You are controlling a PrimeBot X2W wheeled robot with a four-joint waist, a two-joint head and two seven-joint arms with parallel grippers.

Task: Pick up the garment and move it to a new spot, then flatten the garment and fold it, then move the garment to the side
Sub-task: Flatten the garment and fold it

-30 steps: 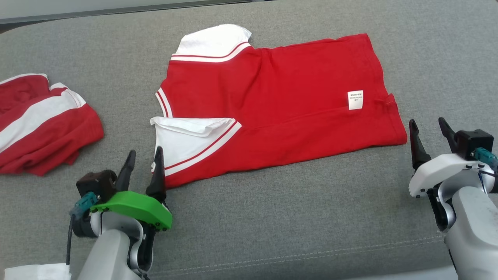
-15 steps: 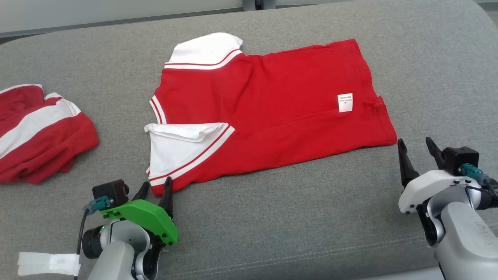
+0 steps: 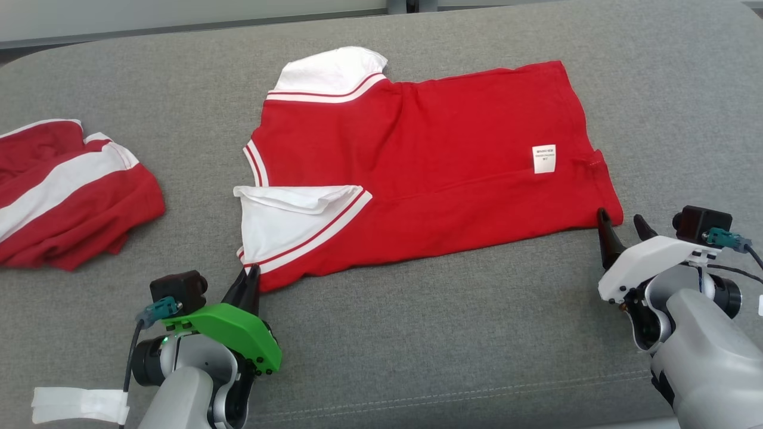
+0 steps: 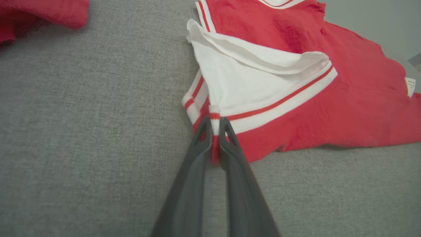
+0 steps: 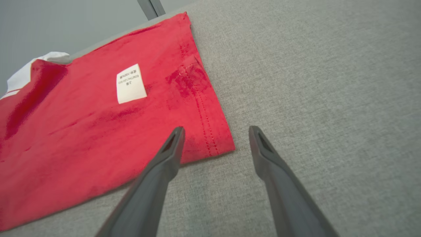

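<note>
Left gripper had just closed from wide open to a narrow pinch on the near-left corner of the garment; red hem cloth showed between its fingers in the left wrist view. Right gripper stood wide, the garment's near-right corner between its fingers, not gripped. Garment lay flat across the middle of the grey cushion. A second red-and-white garment sat at the cushion's left edge, well apart. Assessment: one corner secured; the right likely needs to close before any fold is lifted.

Bright, even light; soft shadows.
</note>
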